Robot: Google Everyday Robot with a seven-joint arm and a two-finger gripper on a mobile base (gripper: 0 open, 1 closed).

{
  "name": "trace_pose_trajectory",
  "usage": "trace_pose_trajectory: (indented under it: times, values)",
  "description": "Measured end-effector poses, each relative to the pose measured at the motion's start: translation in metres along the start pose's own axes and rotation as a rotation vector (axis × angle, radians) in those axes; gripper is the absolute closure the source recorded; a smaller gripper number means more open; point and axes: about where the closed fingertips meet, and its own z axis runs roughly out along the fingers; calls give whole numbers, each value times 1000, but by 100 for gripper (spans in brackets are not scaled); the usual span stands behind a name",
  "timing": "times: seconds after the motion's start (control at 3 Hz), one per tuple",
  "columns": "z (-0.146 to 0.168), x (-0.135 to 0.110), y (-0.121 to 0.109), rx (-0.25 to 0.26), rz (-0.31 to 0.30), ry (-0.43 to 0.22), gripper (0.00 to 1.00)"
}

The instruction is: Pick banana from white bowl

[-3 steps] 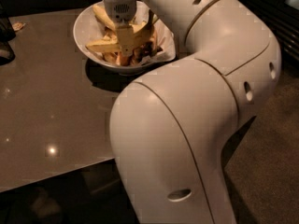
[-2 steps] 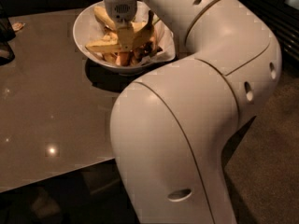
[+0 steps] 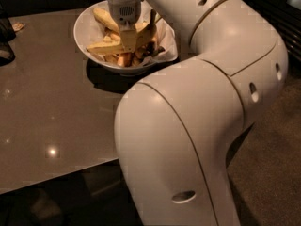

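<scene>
The white bowl [image 3: 87,41] stands at the far middle of the brown table, with a white paper liner [image 3: 165,37] sticking out at its right side. A long yellow banana [image 3: 104,47] lies across the bowl's front. A shorter, plumper yellow banana [image 3: 104,19] lies at the back left of the bowl. My gripper [image 3: 129,40] reaches straight down into the middle of the bowl from the grey wrist [image 3: 123,6], at the long banana's middle. Dark scraps under the gripper are partly hidden.
My large white arm [image 3: 197,102] fills the right and front of the view and hides the table's right side. A dark object [image 3: 5,36] stands at the table's left edge, with a small scrap [image 3: 18,26] near it. The table's front edge [image 3: 56,180] runs low across the left.
</scene>
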Motion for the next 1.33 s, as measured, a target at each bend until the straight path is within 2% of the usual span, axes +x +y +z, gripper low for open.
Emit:
trace_pose_trajectory:
  times: [0.33,0.67,1.0,1.33]
  values:
    - [0,0,0,1,0,0,100]
    - [-20,1,2,68,22,-30,100]
    - [-46,3,24,129,52,-70,100]
    - [-59,7,50,181,87,-118,100]
